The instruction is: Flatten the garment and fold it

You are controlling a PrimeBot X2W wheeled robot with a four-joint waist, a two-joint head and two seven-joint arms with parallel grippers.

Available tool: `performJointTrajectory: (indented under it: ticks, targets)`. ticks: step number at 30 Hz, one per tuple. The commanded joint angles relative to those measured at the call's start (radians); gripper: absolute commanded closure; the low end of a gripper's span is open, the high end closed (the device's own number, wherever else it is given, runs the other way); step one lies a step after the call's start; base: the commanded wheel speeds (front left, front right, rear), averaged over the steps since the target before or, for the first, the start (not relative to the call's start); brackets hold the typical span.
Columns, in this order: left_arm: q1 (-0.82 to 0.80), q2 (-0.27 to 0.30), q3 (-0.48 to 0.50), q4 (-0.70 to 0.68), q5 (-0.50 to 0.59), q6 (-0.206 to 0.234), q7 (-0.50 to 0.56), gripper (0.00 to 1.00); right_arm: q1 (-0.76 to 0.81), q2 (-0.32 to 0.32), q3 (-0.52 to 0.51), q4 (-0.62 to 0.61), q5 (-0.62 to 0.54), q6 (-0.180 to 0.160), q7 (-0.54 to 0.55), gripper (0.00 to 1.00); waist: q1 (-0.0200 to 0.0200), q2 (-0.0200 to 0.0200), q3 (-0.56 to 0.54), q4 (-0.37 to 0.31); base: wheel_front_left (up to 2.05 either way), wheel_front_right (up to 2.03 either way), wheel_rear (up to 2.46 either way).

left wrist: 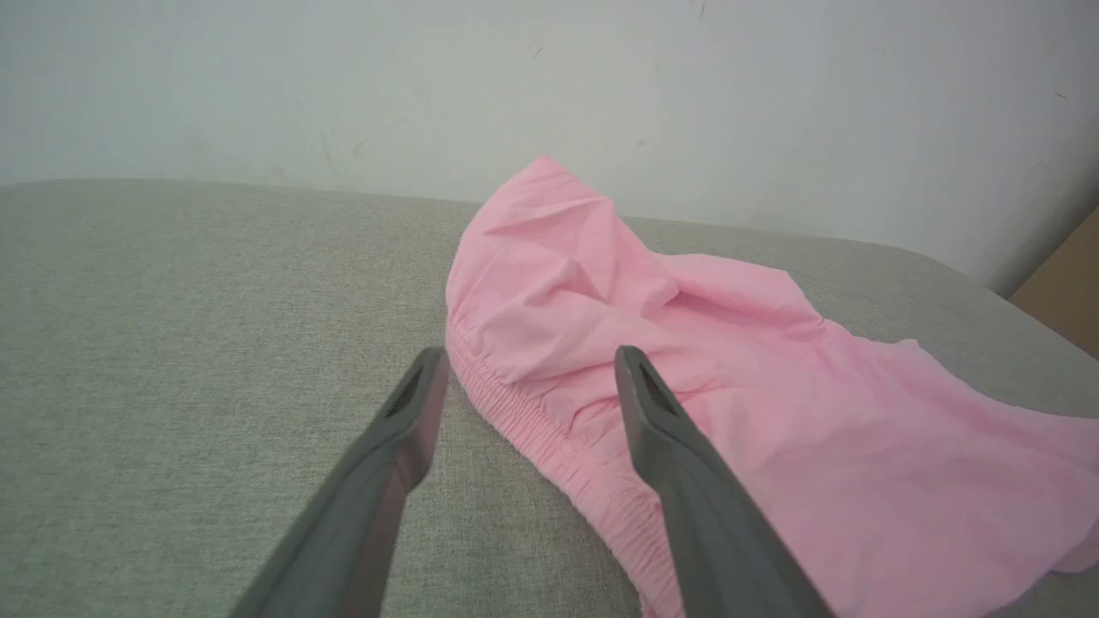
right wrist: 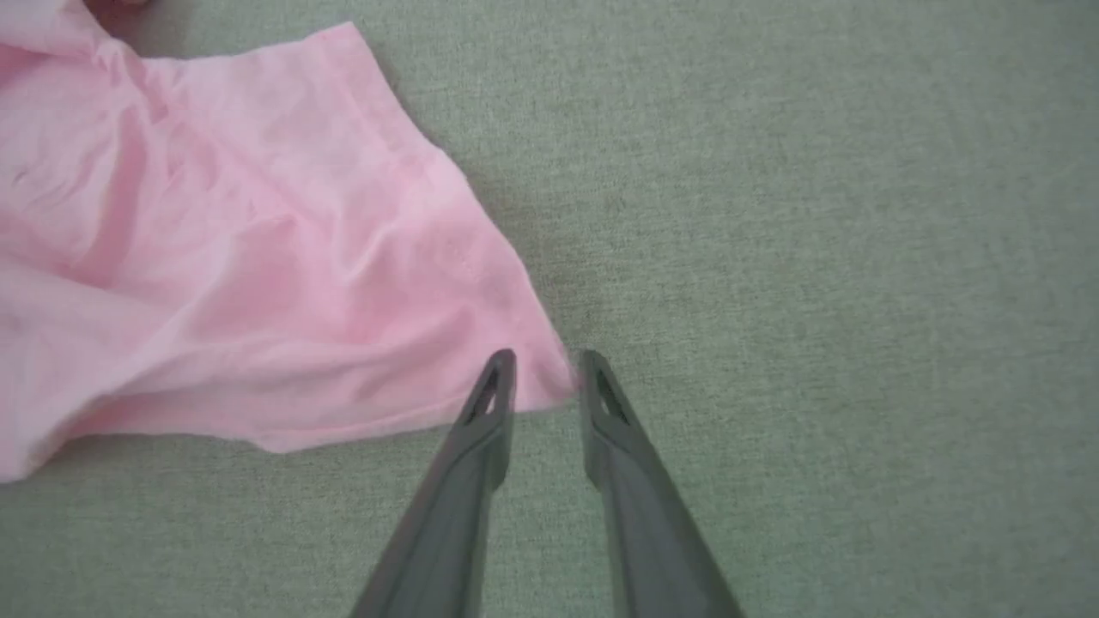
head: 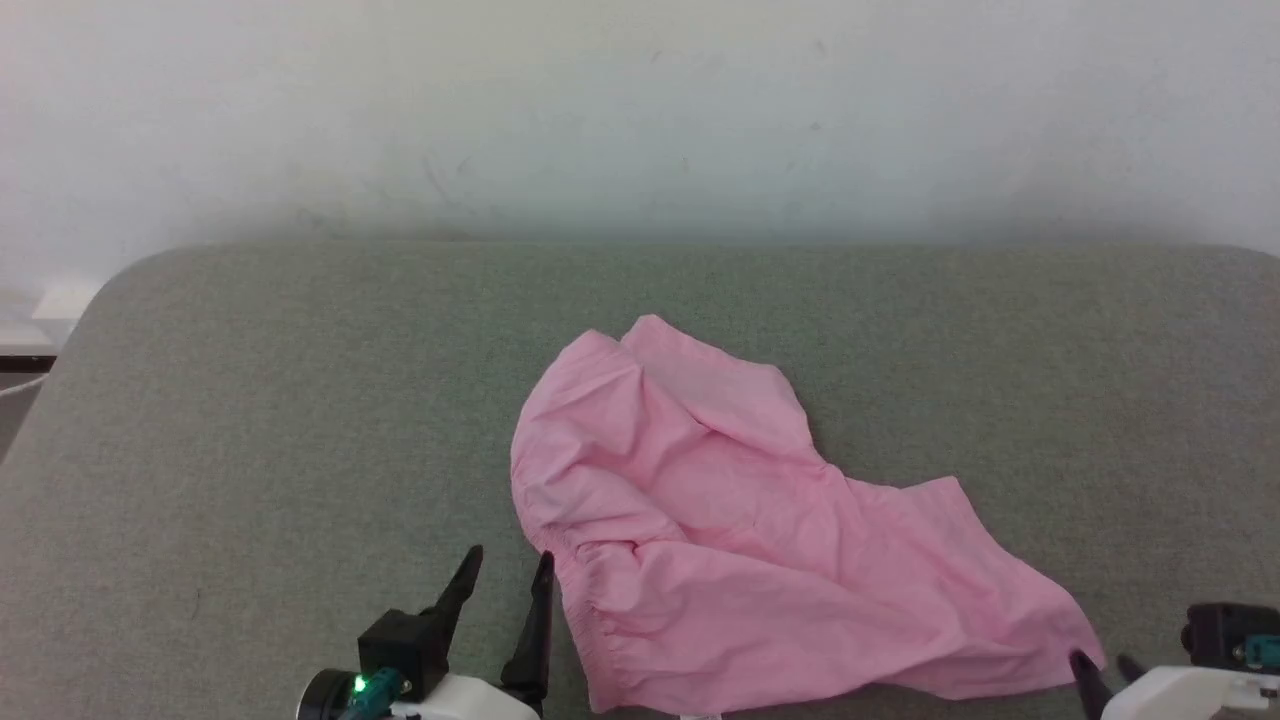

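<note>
The garment (head: 720, 520), a light pink thin cloth piece, lies crumpled on the grey padded surface (head: 250, 400), with its gathered waistband (left wrist: 549, 438) along its near left edge. My left gripper (head: 510, 555) is open at that edge, and in the left wrist view the left gripper (left wrist: 530, 354) straddles the waistband, one finger over the garment (left wrist: 773, 412) and one over bare surface. My right gripper (head: 1100, 660) sits at the garment's near right corner. In the right wrist view the right gripper (right wrist: 548, 356) has its jaws a narrow gap apart, and the tip of the garment (right wrist: 215, 215) pokes between the fingertips.
A pale wall (head: 640, 120) rises behind the surface's far edge. The surface rounds off at its far left corner (head: 110, 290). A brown board-like thing (left wrist: 1065, 283) stands beyond the surface's right end. Bare grey surface (right wrist: 816, 215) lies to both sides of the garment.
</note>
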Motion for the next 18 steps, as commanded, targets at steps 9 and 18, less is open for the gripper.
performJointTrajectory:
  ticks: [9,18]
  targets:
    - [-0.023,-0.019,0.005,0.011,0.024,-0.026,-0.005,0.0,-0.096,-0.052,0.147,-0.119,-0.039,-0.001,-0.192,0.0,0.0,0.0,0.007,0.036,0.0,0.0,0.0]
    - [-0.035,-0.037,-0.01,0.008,0.038,-0.04,-0.005,0.0,-0.28,-0.181,0.356,-0.084,0.027,-0.001,-0.028,0.0,0.0,0.0,0.052,0.14,0.0,0.0,0.0]
